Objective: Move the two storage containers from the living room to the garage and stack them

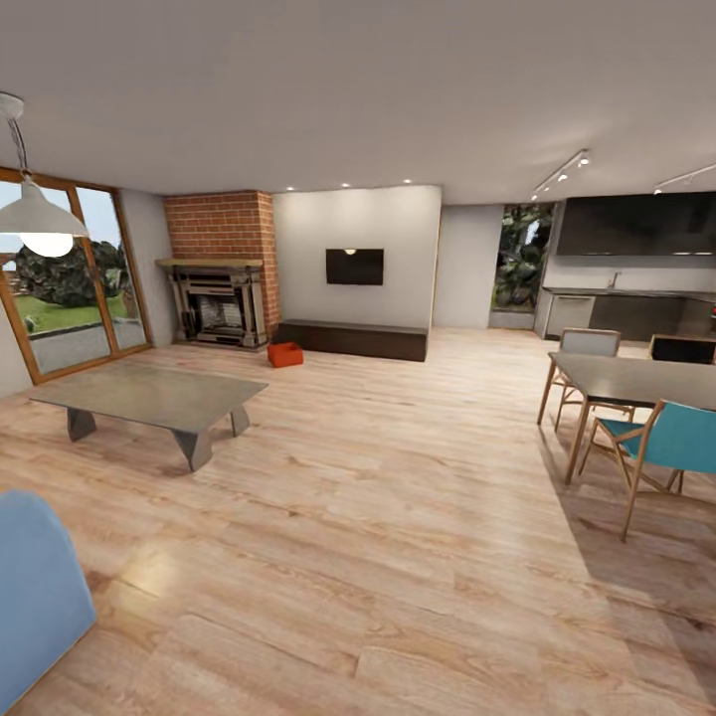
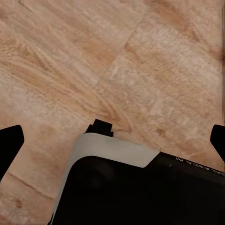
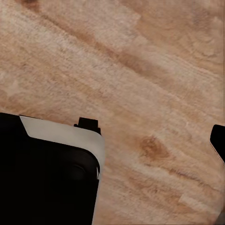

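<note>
Light wood-plank flooring throughout, living room. One orange-red bin far off on the planks, just in front of the brick fireplace and beside the end of a long dark low bench. Nearer, a low grey coffee table; glass doors at the left wall. Blue sofa corner close by. Dining table with a teal chair off to the right. Left gripper over bare planks, dark fingertips at opposite edges of the wrist view, jaws wide apart, nothing between. Right gripper over planks too, one fingertip visible; cannot tell how its jaws stand.
</note>
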Available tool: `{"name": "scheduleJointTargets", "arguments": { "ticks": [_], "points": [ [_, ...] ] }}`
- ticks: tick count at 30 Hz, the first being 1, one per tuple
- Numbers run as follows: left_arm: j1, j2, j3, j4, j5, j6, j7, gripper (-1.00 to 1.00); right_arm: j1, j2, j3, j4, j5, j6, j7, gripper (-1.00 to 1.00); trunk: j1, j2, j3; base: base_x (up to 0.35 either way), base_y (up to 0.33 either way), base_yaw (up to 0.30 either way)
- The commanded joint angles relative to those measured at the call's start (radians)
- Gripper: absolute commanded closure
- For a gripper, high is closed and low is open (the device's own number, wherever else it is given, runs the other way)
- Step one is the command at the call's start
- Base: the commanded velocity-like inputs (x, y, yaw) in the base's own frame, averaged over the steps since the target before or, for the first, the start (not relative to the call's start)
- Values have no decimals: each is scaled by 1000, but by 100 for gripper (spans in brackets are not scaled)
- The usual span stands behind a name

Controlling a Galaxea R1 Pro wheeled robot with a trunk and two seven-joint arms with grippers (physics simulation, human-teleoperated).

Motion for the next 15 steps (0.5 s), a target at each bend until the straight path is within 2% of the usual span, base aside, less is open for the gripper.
{"name": "scheduleJointTargets", "arguments": {
  "ticks": [1, 15],
  "points": [
    [-1, 0, -8, 0, 9, -3, 3, -100, -1, 0, 8, 3, -4, -5, -2, -100, 1, -1, -1, 323, 0, 0],
    [-1, 0, -8, 0, 9, -3, 3, -100, -1, 0, 8, 4, -4, -5, -3, -100, 1, -1, -1, 323, 0, 0]
  ]
}}
